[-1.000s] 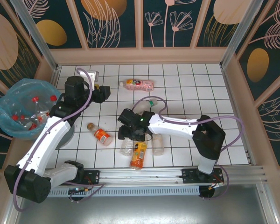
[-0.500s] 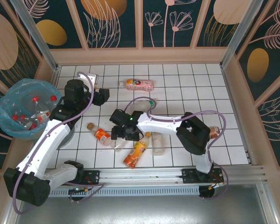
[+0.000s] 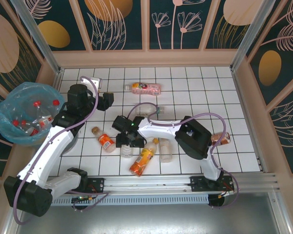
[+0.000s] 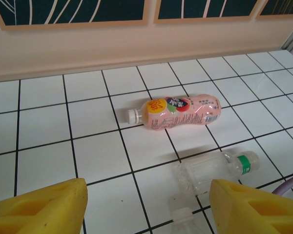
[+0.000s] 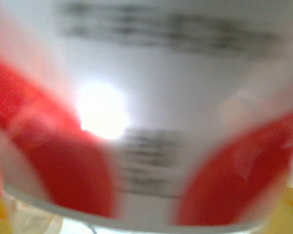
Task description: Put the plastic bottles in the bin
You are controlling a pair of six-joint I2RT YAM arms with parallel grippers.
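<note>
Loose plastic bottles [image 3: 142,160] lie on the tiled desk [image 3: 205,87]; more sit in the bin [image 3: 4,109] off its left edge. A pink bottle [image 4: 180,112] and a clear green-capped bottle [image 4: 212,170] lie ahead of the left hand [image 4: 147,192], its 2 yellow fingers [image 4: 44,204] wide apart, empty. The right hand [image 3: 126,140] hangs over the middle cluster, a blurred red-and-white label [image 5: 146,146] against its camera; its grip I cannot tell.

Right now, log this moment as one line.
left gripper: open, empty | right gripper: low among near bottles, grip unclear | bin: several bottles inside | pink bottle: lying on table
</note>
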